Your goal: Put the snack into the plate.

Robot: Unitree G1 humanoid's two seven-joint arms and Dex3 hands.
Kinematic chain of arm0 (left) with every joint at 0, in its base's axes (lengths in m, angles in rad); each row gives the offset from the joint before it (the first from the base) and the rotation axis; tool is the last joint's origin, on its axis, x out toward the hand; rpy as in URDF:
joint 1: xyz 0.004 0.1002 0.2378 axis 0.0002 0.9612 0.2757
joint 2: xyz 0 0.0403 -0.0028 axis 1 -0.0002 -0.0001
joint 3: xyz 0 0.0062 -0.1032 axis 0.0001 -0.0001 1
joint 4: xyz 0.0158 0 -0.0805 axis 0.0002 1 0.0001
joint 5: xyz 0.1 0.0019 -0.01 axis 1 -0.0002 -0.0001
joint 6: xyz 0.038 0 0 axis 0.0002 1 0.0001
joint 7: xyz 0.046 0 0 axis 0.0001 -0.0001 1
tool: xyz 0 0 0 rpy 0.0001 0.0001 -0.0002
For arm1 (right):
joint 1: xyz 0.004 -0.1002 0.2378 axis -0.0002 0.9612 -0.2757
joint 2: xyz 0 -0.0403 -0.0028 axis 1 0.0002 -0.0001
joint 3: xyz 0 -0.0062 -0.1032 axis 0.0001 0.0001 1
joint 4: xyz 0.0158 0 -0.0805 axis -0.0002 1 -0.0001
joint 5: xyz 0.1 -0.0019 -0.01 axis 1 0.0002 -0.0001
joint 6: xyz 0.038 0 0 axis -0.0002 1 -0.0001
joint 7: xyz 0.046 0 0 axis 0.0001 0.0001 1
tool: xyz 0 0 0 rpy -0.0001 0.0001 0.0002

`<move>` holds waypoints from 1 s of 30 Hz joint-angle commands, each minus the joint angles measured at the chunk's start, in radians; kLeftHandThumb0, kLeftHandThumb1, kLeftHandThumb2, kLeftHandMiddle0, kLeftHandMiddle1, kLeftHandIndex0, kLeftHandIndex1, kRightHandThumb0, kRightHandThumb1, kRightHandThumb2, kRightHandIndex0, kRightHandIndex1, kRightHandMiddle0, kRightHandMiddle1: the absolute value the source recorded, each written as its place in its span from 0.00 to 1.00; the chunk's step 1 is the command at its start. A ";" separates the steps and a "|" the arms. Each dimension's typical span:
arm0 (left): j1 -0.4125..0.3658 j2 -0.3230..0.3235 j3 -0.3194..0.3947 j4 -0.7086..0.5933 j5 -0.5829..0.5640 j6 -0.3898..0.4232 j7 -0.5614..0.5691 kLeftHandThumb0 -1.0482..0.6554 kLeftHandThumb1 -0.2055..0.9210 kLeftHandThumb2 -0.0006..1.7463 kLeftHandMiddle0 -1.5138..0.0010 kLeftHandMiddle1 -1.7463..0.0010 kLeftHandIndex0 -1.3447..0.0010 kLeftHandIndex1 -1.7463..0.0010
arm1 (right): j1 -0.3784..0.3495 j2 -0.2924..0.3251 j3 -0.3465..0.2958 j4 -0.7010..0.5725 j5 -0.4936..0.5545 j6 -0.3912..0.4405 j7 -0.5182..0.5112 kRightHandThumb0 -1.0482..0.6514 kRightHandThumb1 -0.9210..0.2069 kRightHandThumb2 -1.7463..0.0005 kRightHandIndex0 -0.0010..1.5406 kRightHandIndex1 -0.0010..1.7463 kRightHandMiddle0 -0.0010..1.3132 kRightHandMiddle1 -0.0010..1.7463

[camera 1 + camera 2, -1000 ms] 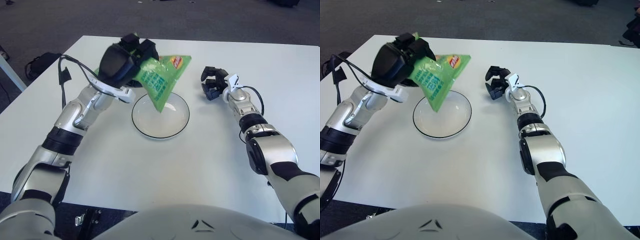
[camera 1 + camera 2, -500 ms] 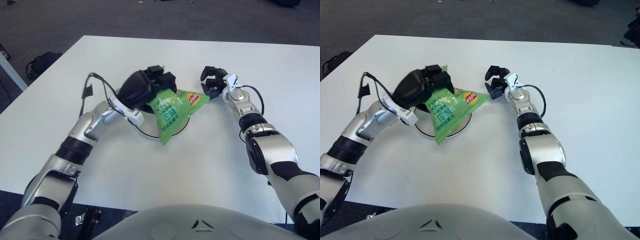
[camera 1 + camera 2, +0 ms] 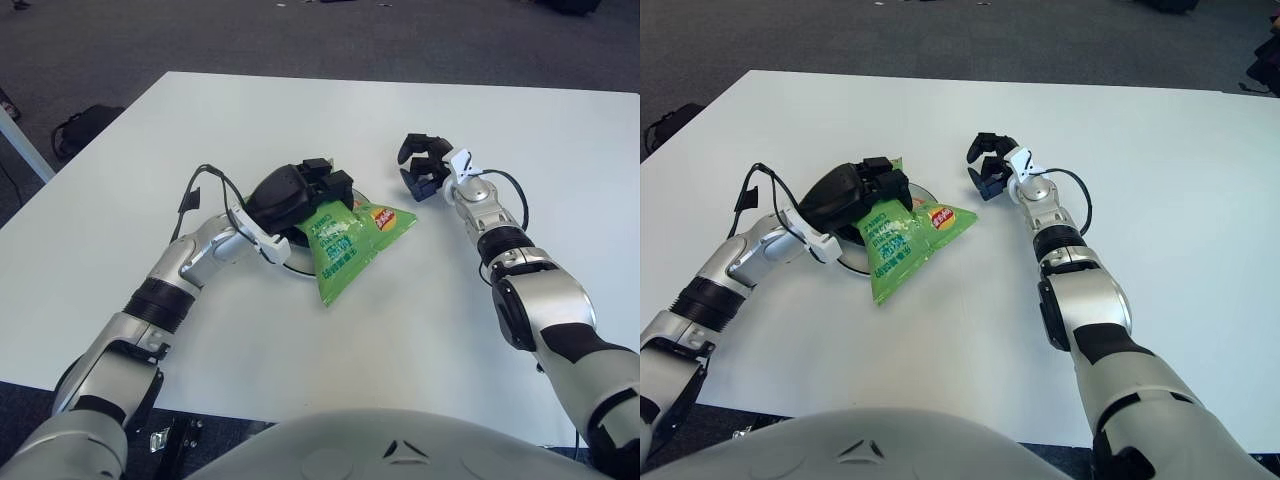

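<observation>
A green snack bag (image 3: 346,250) lies across the plate (image 3: 296,268), of which only a thin black rim shows beside the bag. The bag's lower corner hangs over the plate's near edge onto the table. My left hand (image 3: 300,195) is low over the plate's far side, its fingers still closed on the bag's top left corner. My right hand (image 3: 424,167) rests on the table to the right of the plate, fingers curled and empty.
The white table (image 3: 420,310) extends all round the plate. A black cable (image 3: 195,195) loops off my left forearm. Dark floor lies beyond the far edge, with a black bag (image 3: 85,125) on the floor at the left.
My left hand has lowered the bag from up in the air down onto the plate and moved towards me. The bag has gone from hanging to lying flat. The right hand has barely moved.
</observation>
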 commanded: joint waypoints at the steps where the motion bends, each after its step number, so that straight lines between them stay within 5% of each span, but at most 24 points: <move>1: 0.005 0.017 -0.010 0.089 0.023 -0.008 -0.013 0.61 0.23 0.92 0.46 0.03 0.58 0.00 | 0.086 0.013 0.021 0.047 -0.031 0.062 0.025 0.61 0.75 0.11 0.51 1.00 0.49 0.92; 10: -0.034 0.031 -0.041 0.152 0.087 -0.060 0.029 0.61 0.18 0.96 0.43 0.01 0.54 0.00 | 0.087 0.008 0.031 0.042 -0.042 0.067 0.018 0.61 0.77 0.09 0.52 1.00 0.50 0.93; 14: -0.041 0.059 -0.062 0.120 0.097 -0.053 -0.043 0.61 0.15 0.95 0.42 0.00 0.46 0.10 | 0.084 0.008 0.028 0.044 -0.037 0.075 0.020 0.61 0.77 0.09 0.51 1.00 0.50 0.93; 18: -0.031 0.111 -0.063 0.037 0.028 -0.036 -0.189 0.61 0.39 0.80 0.61 0.00 0.59 0.02 | 0.083 0.008 0.027 0.046 -0.036 0.077 0.020 0.61 0.76 0.09 0.51 1.00 0.48 0.95; 21: -0.030 0.152 -0.070 0.002 -0.050 -0.025 -0.327 0.28 0.74 0.48 0.74 0.03 0.84 0.14 | 0.081 0.006 0.031 0.049 -0.042 0.076 0.017 0.61 0.75 0.10 0.51 1.00 0.48 0.94; 22: -0.032 0.166 -0.076 0.003 -0.081 -0.025 -0.375 0.25 0.78 0.44 0.76 0.05 0.87 0.17 | 0.081 0.006 0.035 0.049 -0.046 0.074 0.014 0.61 0.75 0.10 0.51 1.00 0.48 0.94; 24: -0.032 0.190 -0.082 0.005 -0.134 -0.027 -0.449 0.15 0.91 0.31 0.86 0.17 0.95 0.27 | 0.082 0.004 0.041 0.048 -0.053 0.070 0.009 0.61 0.75 0.11 0.50 1.00 0.50 0.92; 30: -0.032 0.211 -0.086 0.006 -0.246 -0.008 -0.595 0.04 0.99 0.25 0.96 0.59 0.99 0.51 | 0.082 0.001 0.050 0.047 -0.062 0.067 0.001 0.61 0.76 0.11 0.51 1.00 0.52 0.90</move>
